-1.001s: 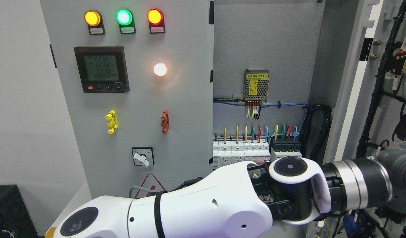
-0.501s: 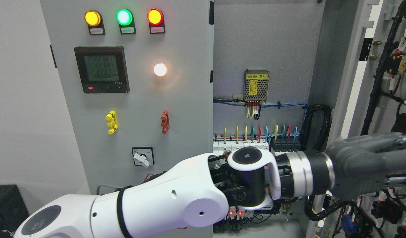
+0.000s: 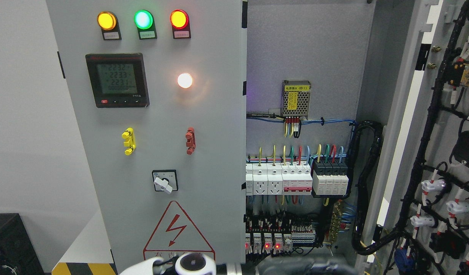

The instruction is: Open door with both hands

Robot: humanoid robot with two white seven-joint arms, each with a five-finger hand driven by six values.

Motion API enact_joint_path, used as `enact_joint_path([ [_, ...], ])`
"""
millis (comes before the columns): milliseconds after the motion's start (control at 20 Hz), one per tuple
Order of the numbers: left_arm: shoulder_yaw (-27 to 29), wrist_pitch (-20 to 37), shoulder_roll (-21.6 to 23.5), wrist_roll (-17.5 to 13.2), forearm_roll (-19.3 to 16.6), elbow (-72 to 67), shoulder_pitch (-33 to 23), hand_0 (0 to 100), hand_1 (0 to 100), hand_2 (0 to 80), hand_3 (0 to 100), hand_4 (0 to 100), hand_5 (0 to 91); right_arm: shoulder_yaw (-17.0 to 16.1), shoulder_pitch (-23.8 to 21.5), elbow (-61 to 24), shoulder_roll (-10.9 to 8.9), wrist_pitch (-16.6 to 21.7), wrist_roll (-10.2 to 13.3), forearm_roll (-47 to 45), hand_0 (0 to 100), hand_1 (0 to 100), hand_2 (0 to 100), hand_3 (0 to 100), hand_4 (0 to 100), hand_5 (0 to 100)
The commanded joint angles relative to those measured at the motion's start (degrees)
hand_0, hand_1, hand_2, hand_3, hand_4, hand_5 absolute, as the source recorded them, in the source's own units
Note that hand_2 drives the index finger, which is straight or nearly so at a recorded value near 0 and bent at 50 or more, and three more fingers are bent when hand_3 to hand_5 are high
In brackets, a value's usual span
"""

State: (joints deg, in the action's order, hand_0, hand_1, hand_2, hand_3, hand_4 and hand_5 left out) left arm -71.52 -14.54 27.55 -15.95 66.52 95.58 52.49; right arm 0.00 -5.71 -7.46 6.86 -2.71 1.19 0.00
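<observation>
door (image 3: pixel 444 126) on the right now stands swung wide, its inner wiring facing me and the breakers (image 3: pixel 295 179) in the cabinet laid bare, so i judge this side finished. a second ago my left arm (image 3: pixel 188 265) crossed the opening; it has dropped to the bottom edge. my fingers' state i cannot tell.

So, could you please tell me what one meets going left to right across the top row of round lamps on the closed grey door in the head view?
Yellow round lamp → green round lamp → red round lamp.
</observation>
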Motion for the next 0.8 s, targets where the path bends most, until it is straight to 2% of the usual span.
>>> enact_joint_path([
  [0,0.06,5.11,16.74,-0.31,-22.52,-1.94,-30.02,12,56,0.0,0,0,0.0,1.32,0.0,-0.01,-0.01,-0.01,0.04,-0.26,6,14,0,0,0,0],
  [50,0.15,9.23,16.4,0.22,-26.57,-6.33,-34.86,12,56,0.0,0,0,0.0,1.32,0.0,-0.01,-0.01,-0.01,0.04,-0.26,6,14,0,0,0,0],
  [150,0.32,17.58,14.65,0.4,-30.99,-17.04,-42.61,12,56,0.0,0,0,0.0,1.32,0.0,-0.01,-0.01,-0.01,0.04,-0.26,6,14,0,0,0,0],
  [300,2.25,23.75,6.67,0.4,-31.27,-38.98,-48.7,12,56,0.0,0,0,0.0,1.32,0.0,-0.01,-0.01,-0.01,0.04,-0.26,6,14,0,0,0,0],
  [400,6.98,29.63,-4.2,-0.04,-31.53,-61.09,-50.37,12,56,0.0,0,0,0.0,1.32,0.0,-0.01,-0.01,-0.01,0.04,-0.26,6,14,0,0,0,0],
  [501,15.22,34.91,-16.94,-0.22,-31.71,-86.84,-50.73,12,56,0.0,0,0,0.0,1.32,0.0,-0.01,0.08,-0.01,0.04,-0.26,6,14,0,0,0,0],
  [551,19.09,36.93,-20.4,-0.39,-31.71,-95.14,-50.82,12,56,0.0,0,0,0.0,1.32,0.0,-0.01,-0.01,-0.01,0.04,-0.26,6,14,0,0,0,0],
  [751,31.32,36.43,-22.27,1.09,-32.06,-98.48,-53.53,12,56,0.0,0,0,0.0,1.32,0.0,-0.01,-0.01,-0.01,0.04,-0.26,6,14,0,0,0,0],
])
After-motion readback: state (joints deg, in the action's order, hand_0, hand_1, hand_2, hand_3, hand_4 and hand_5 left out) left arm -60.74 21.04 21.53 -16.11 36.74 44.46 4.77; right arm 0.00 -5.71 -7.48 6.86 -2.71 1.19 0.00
